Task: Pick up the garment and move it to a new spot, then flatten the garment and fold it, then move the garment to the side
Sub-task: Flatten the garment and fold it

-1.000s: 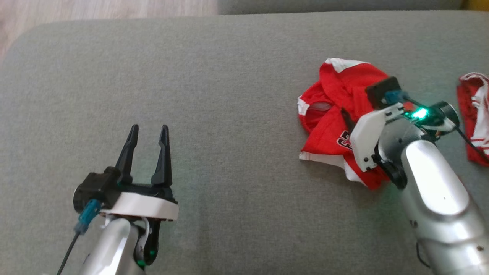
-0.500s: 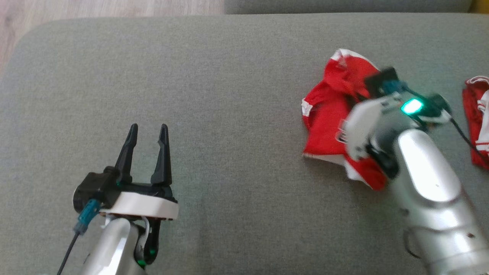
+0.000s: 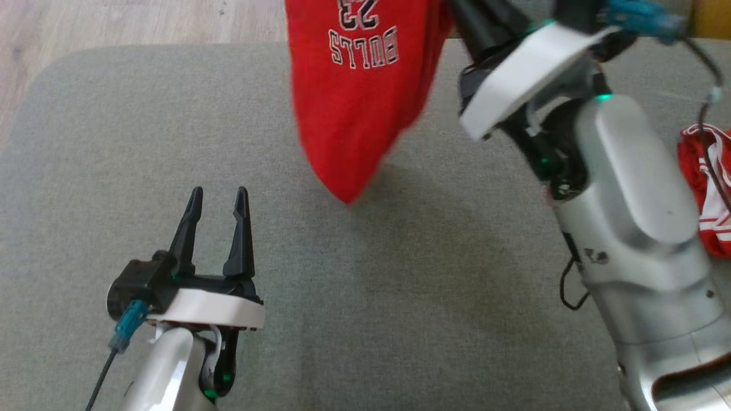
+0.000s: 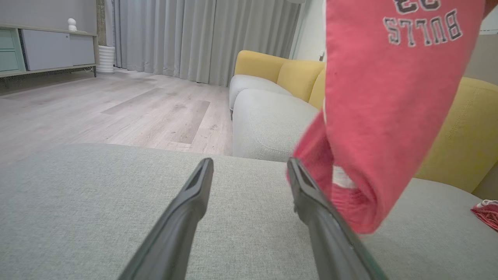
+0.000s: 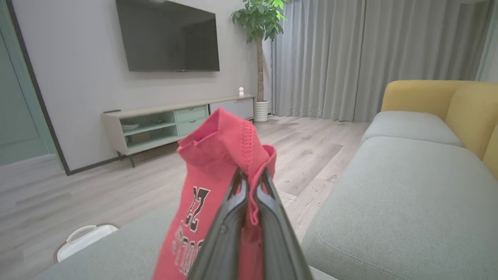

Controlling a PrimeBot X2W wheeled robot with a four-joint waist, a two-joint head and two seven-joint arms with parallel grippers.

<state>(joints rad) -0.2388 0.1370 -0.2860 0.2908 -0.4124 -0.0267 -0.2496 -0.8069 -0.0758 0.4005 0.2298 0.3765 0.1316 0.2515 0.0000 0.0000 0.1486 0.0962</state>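
The garment [image 3: 357, 97] is a red jersey with dark lettering, hanging in the air above the grey cushion [image 3: 400, 297], its lowest tip near the cushion's middle. My right gripper [image 5: 251, 177] is shut on a bunched fold of the garment [image 5: 225, 155] at its top; in the head view its fingers [image 3: 485, 20] reach up toward the top edge. The garment [image 4: 393, 97] dangles right of my left gripper [image 4: 251, 165], just behind its right finger. My left gripper [image 3: 218, 197] stands open and empty over the cushion's lower left.
A second red and white cloth [image 3: 708, 188] lies at the cushion's right edge. Wooden floor [image 3: 114, 23] lies beyond the cushion's far left corner. A yellow and grey sofa [image 4: 272, 97] stands further back, with a TV cabinet [image 5: 175, 120] against the wall.
My right gripper closed on the garment and lifted it off the cushion, carrying it up and to the left. The head view shifted slightly. The left arm stayed put.
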